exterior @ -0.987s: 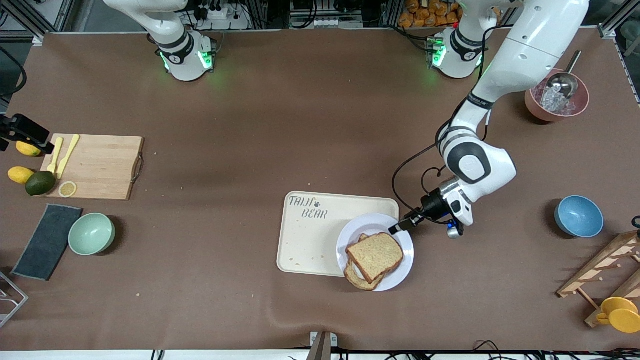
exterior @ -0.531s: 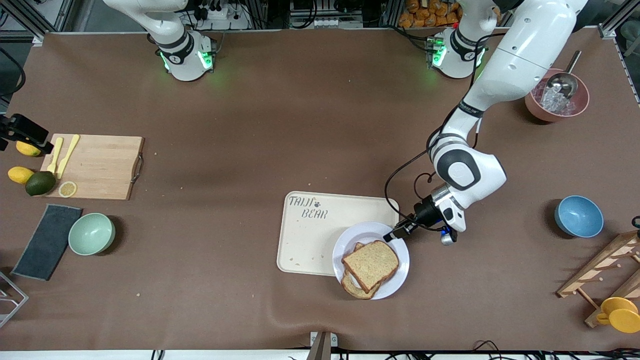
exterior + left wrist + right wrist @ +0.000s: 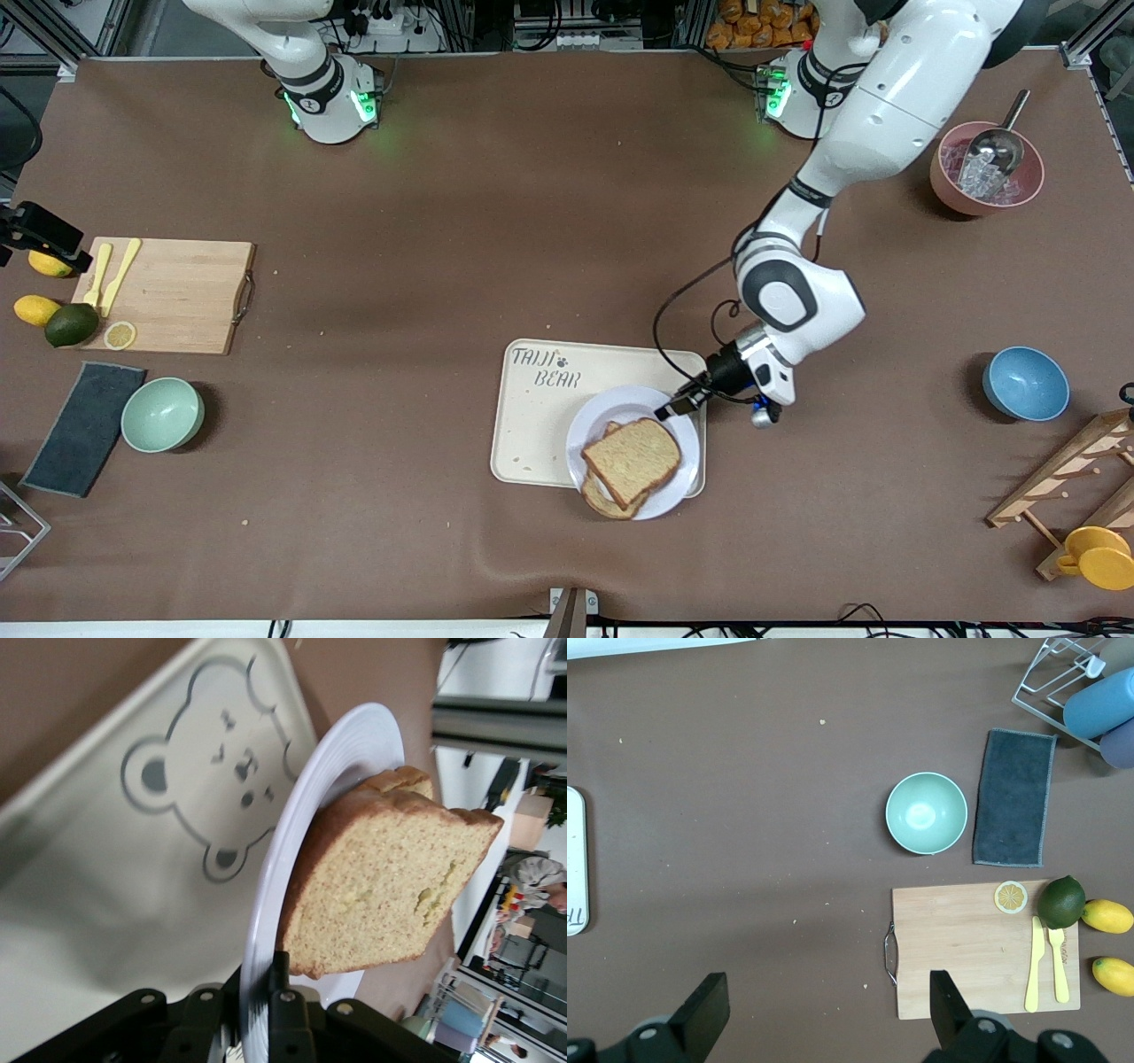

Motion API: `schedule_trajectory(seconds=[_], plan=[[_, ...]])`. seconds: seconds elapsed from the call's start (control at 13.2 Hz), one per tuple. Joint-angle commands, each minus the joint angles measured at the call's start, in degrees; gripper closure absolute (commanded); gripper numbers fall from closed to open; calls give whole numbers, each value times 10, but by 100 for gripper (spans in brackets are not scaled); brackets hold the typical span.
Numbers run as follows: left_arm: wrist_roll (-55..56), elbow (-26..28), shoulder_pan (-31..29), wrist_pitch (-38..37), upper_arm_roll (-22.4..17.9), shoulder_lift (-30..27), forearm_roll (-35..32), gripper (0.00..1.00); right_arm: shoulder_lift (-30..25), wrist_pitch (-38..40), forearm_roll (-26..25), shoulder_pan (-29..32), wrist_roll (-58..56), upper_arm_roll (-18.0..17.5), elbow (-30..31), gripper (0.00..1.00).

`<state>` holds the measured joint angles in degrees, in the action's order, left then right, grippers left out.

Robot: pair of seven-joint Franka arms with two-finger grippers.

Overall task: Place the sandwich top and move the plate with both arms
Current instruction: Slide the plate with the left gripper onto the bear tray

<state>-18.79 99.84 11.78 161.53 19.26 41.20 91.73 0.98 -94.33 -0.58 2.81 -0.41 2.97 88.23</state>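
The plate (image 3: pixel 597 420) is gripped at its rim by the left hand (image 3: pixel 675 408) and lies mostly on the bear tray (image 3: pixel 540 425). The sandwich top (image 3: pixel 632 460) is stacked on it. The right hand (image 3: pixel 824 1010) is held wide open, waiting above the tabletop (image 3: pixel 744 815).

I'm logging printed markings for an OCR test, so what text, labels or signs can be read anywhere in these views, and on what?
"TAIJI BEAR", with a small paw print: printed on the cream tray in the front view.
A bear face drawing, no words: on the same tray in the left wrist view.
Small marks on the left arm and on the arm bases: too small to read.
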Motion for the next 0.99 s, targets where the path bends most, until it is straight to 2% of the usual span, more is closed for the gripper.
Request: schedule_trajectory(seconds=[0.0, 0.15, 0.53, 0.61, 0.68, 0.76, 0.91], plan=[[-10, 26, 18, 38, 4, -25, 50, 100, 5, 9, 8, 15, 0, -7, -11, 0], [-17, 29, 24, 42, 5, -28, 68, 100, 5, 9, 8, 15, 0, -7, -10, 0], [-62, 76, 35, 50, 6, -54, 104, 100, 5, 9, 8, 16, 0, -7, -10, 0], [-71, 82, 40, 51, 5, -55, 104, 93, 5, 9, 8, 17, 0, -7, -10, 0], [-77, 83, 40, 62, 6, -56, 104, 39, 5, 9, 8, 17, 0, -7, -10, 0], [-83, 82, 47, 90, 6, -56, 104, 0, 5, 9, 8, 17, 0, -7, -10, 0], [-85, 81, 59, 134, 6, -60, 104, 0, 5, 9, 8, 17, 1, -7, -10, 0]])
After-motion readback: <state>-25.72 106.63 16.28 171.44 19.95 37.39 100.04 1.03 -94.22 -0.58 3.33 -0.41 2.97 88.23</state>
